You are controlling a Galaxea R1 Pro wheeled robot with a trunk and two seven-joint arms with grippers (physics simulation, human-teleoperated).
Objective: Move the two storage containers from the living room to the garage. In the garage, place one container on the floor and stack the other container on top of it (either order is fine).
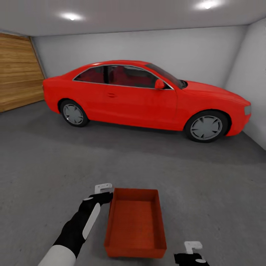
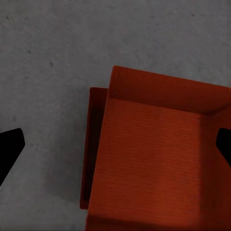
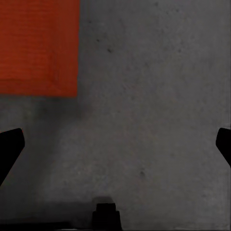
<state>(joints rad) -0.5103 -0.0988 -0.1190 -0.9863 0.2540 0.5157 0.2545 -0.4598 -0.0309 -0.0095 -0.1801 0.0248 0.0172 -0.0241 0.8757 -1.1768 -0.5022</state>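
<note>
Left hand point(image 1: 103, 189) hangs just beside the far left corner of the upper container point(image 1: 135, 221), fingers spread, gripping nothing. In its wrist view the two dark fingertips point(image 2: 9, 151) stand wide apart with floor and bin between them.

Right hand point(image 1: 193, 248) sits low, near the container's near right corner but apart from it. Fingers likewise spread; between them only grey concrete, with a corner of orange bin at the edge of its wrist view.

Location: the garage. Red car point(image 1: 147, 98) parked across the far side, white walls, wooden plank door point(image 1: 18, 72) at left, ceiling spotlights.

Containers: left wrist view shows two orange bins, the upper one seated over a lower container point(image 2: 94, 144) whose rim and wall peek out along one side. The stack is slightly offset, not flush. The lower bin rests on the floor point(image 1: 55, 166). In the head view they read as one bin.

Progress, as judged: both bins are in the garage, one on concrete, the other on top, both hands released. The task looks essentially complete; all that remains is pulling the arms clear, and the offset appears small enough to hold.
</note>
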